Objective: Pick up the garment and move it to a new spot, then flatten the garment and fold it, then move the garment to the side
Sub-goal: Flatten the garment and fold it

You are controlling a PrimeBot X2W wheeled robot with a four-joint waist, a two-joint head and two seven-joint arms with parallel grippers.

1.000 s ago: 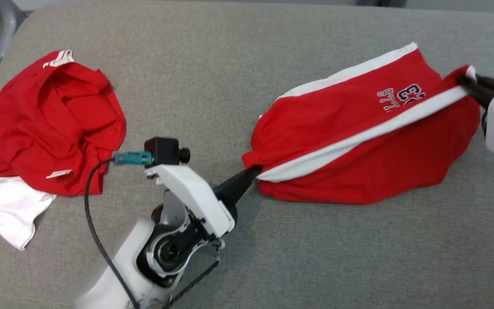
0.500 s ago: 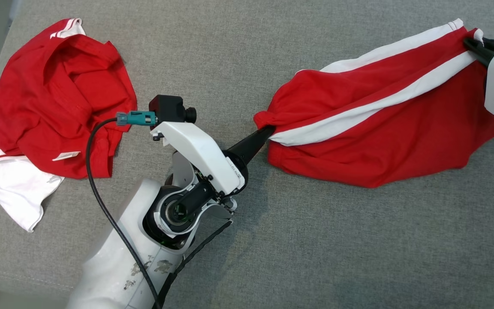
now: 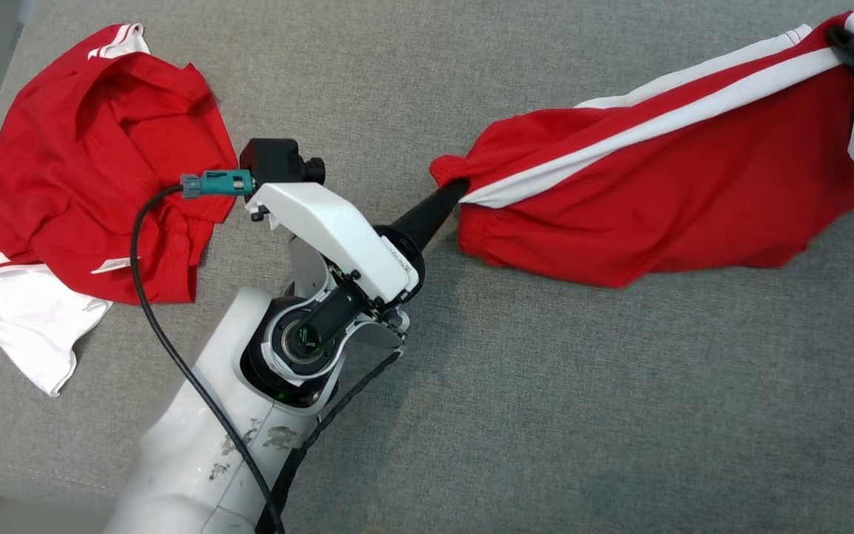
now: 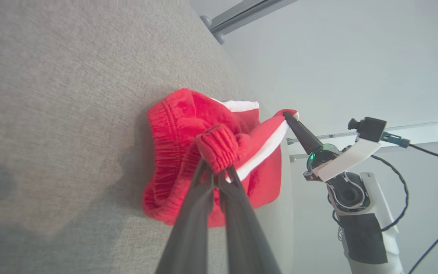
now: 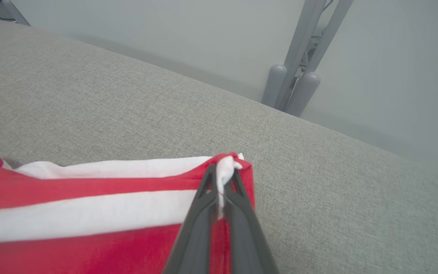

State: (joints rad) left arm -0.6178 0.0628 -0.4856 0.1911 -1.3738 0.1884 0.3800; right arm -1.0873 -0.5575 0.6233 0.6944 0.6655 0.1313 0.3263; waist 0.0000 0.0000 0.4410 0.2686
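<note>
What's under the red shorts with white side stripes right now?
Grey woven cushion surface shows all round the red shorts with white side stripes, stretched between the left tool and right tool. The patch directly beneath is covered by hanging cloth, so anything there is hidden.

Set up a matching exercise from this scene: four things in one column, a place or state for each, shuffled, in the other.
1 left gripper
2 right gripper
3 striped shorts
4 crumpled red garment

a lying loose on the grey cushion, robot's left
b shut on the elastic waistband
c stretched between both grippers
d shut on the white-striped end

Pairs: 1-b, 2-d, 3-c, 4-a
</note>
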